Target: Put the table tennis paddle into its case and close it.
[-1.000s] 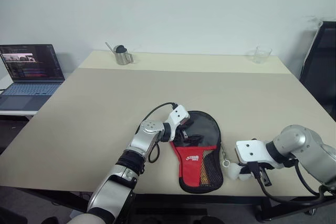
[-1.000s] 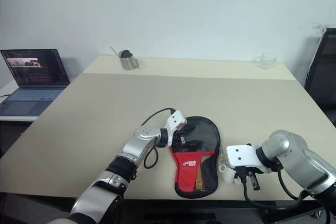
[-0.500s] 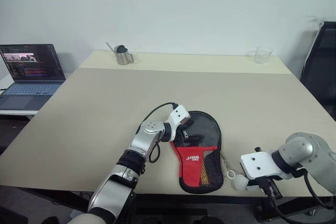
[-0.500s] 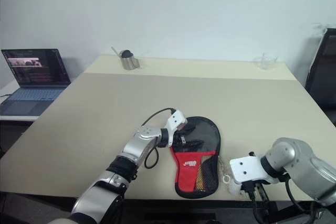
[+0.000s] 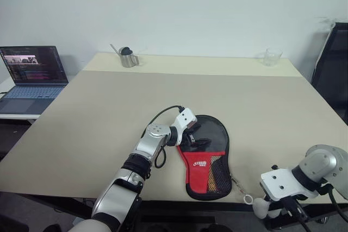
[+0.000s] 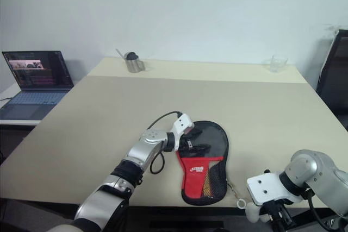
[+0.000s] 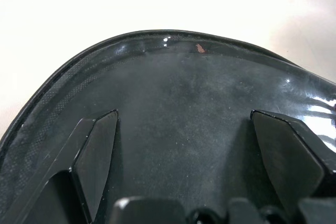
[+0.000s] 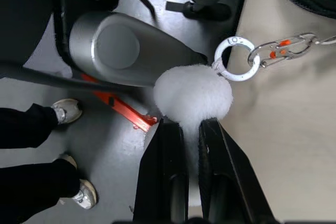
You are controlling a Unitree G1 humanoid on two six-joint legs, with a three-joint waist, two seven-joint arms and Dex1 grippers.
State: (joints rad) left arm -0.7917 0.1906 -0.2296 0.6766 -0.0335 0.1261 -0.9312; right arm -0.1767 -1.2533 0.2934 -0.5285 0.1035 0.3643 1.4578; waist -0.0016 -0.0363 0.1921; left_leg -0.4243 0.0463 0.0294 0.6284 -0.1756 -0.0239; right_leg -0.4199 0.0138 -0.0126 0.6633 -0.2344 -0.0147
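The right end effector (image 8: 191, 145) is closed on a white fluffy pompom (image 8: 193, 94) and hangs past the near edge of the desk (image 5: 109, 112), over the floor. The pompom joins a white ring (image 8: 235, 59), which links to a silver clip (image 8: 281, 47) and a short chain running back to the case (image 5: 206, 156). The left end effector (image 7: 184, 135) has its two black fingers (image 7: 97, 153) spread wide, resting on the glossy black upper part of the case, near its left edge. The case lies flat near the front edge of the desk, its round black end away from the robot and its red lower part with the white logo and mesh pocket toward the robot. The table tennis paddle (image 5: 211, 176) is inside; a bit of its handle shows through the mesh. Far back on the desk stand a small metal pot (image 5: 127, 57) and a clear glass (image 5: 271, 56). An open laptop (image 5: 30, 77) sits to the left on a separate surface. A person's dark trouser legs and shoes (image 8: 65, 111) stand on the floor.
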